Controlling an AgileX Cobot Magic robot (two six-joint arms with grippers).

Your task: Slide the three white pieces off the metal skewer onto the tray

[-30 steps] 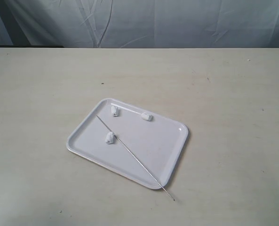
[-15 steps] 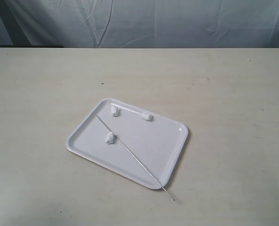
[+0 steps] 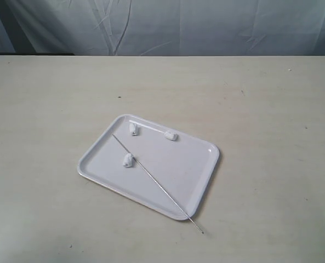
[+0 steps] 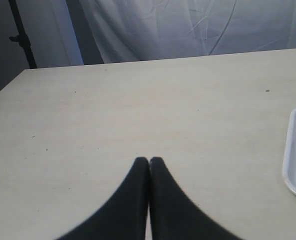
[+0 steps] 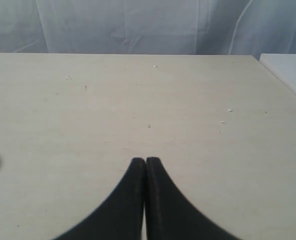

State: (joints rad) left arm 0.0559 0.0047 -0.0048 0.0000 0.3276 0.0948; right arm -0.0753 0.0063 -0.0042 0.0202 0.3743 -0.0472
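The white tray [image 3: 102,152] lies in the middle of the beige table. On it rest three white pieces: one [image 3: 134,129] and another [image 3: 171,136] near the far rim, a third [image 3: 127,160] beside the metal skewer [image 3: 157,183]. The bare skewer lies diagonally across the tray, its near tip past the tray's front corner. Neither gripper shows in the exterior view. My left gripper [image 4: 148,160] is shut and empty over bare table, the tray's rim [image 4: 289,165] at that view's edge. My right gripper [image 5: 146,160] is shut and empty over bare table too.
A wrinkled grey-blue cloth [image 3: 162,24] hangs behind the table. A white surface [image 5: 287,67] meets the table's edge in the right wrist view. A dark stand [image 4: 19,32] rises beyond the table's corner in the left wrist view.
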